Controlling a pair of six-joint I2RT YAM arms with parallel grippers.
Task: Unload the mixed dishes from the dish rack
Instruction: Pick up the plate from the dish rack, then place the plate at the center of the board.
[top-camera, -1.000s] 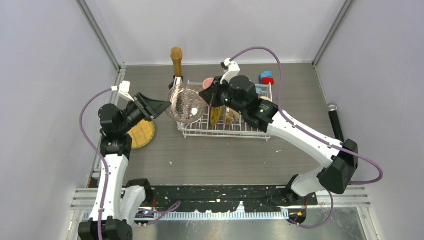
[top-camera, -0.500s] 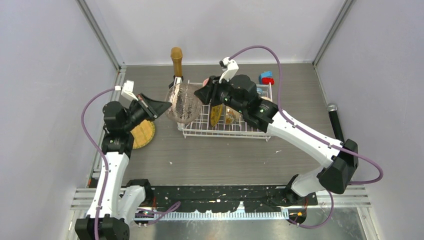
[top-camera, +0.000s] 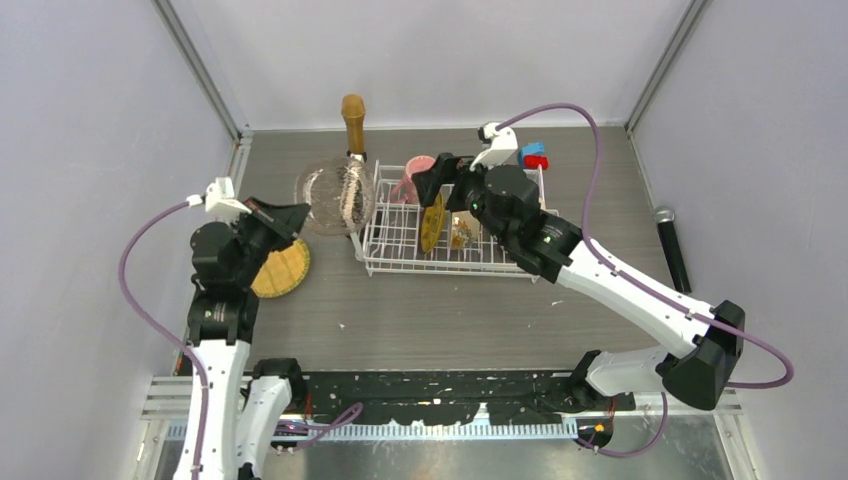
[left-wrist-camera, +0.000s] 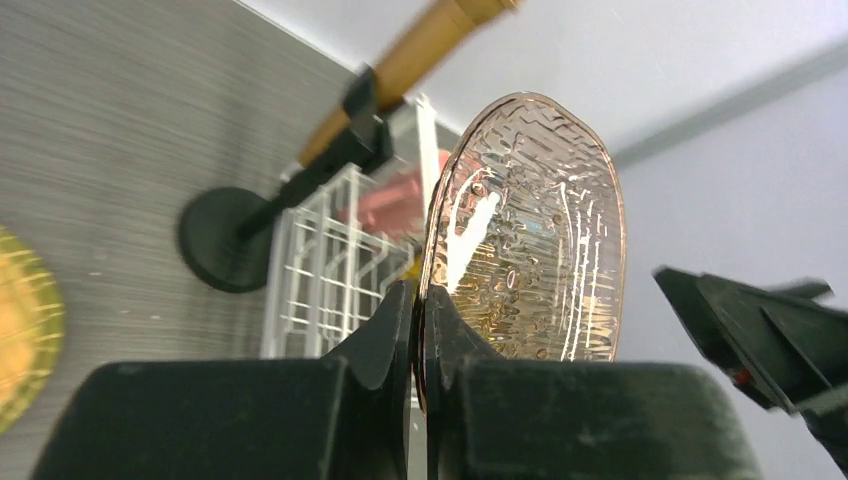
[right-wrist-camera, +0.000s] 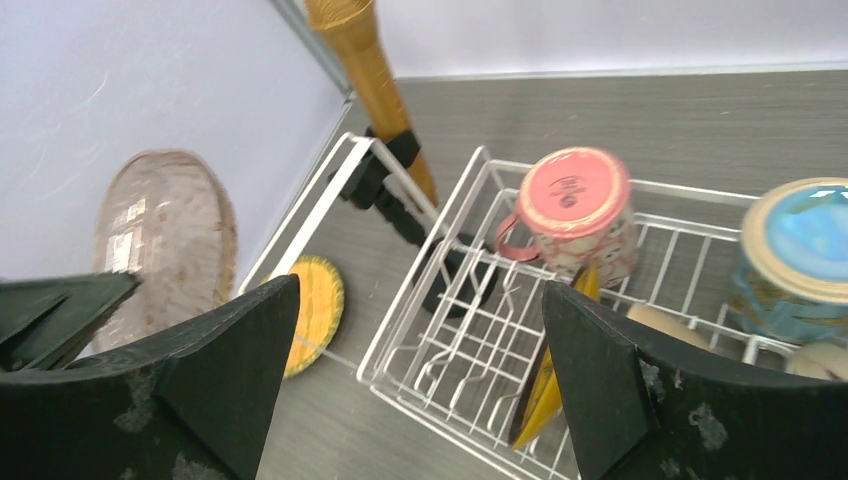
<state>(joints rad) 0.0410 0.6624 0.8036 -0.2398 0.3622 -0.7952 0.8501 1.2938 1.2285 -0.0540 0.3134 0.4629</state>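
I have the left end effector (left-wrist-camera: 418, 310) clamped on the rim of the glass plate (left-wrist-camera: 525, 230), nearly flat in the air left of the dish rack (top-camera: 450, 272). Such a thin grip could let it pivot and drop. The right end effector (right-wrist-camera: 420, 295) stands spread.

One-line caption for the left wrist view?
Left gripper clamps a clear ribbed glass plate by its rim, nearly flat, with the dish rack behind.

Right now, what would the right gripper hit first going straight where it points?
Most likely the dish rack wires at the end by the pink mug; depth is unclear.
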